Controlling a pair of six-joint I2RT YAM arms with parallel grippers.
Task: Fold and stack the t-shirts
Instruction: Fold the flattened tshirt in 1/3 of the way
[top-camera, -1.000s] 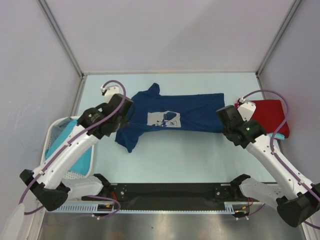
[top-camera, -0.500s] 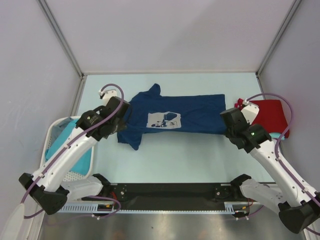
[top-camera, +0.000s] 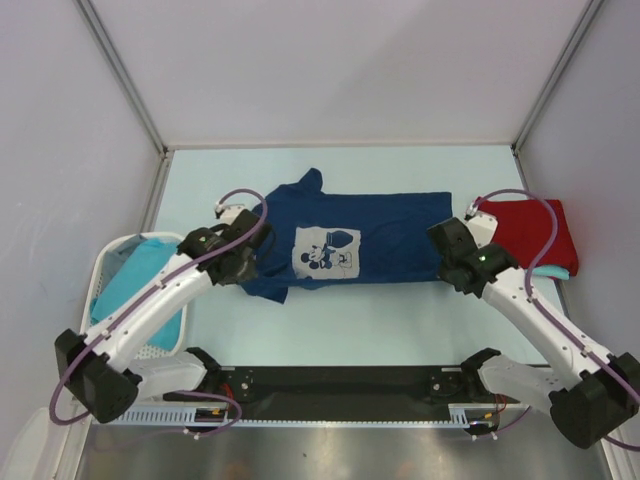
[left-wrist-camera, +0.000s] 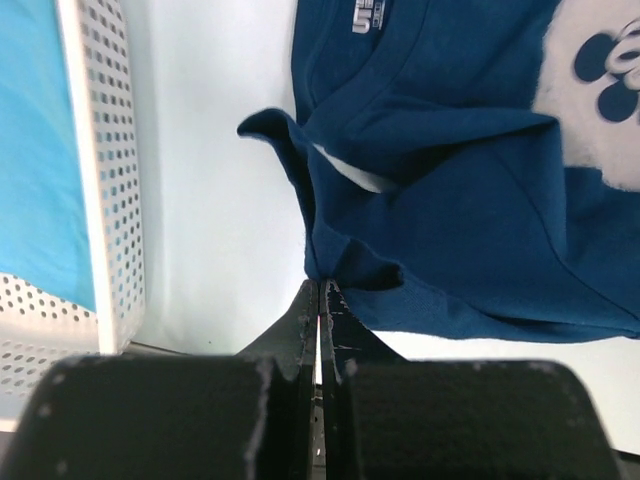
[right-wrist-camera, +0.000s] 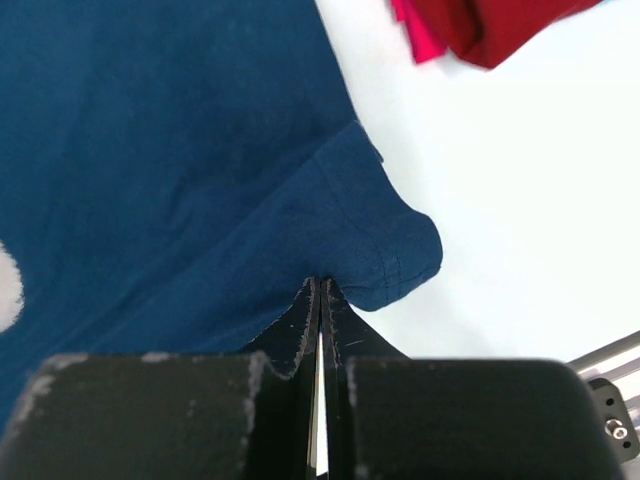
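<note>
Top external view first: the navy t-shirt (top-camera: 350, 240) lies spread across the middle of the worktop (top-camera: 400, 320), print up, not yet folded. At the right edge the red t-shirt (top-camera: 530, 232) sits folded, with a sliver of turquoise cloth peeping out under it, so that stack looks started. Over at the left edge, a turquoise t-shirt (top-camera: 135, 280) waits in the white basket (top-camera: 150, 350). By my reckoning we're about midway.

The left gripper (left-wrist-camera: 319, 290) has its fingers pressed together, pinching a bunched fold by the navy sleeve. The right gripper (right-wrist-camera: 320, 285) is the same, fingers clamped on a corner of the navy hem.

Against a second ago, both grippers have come down, bringing the navy cloth with them. The pale print now shows in full.
</note>
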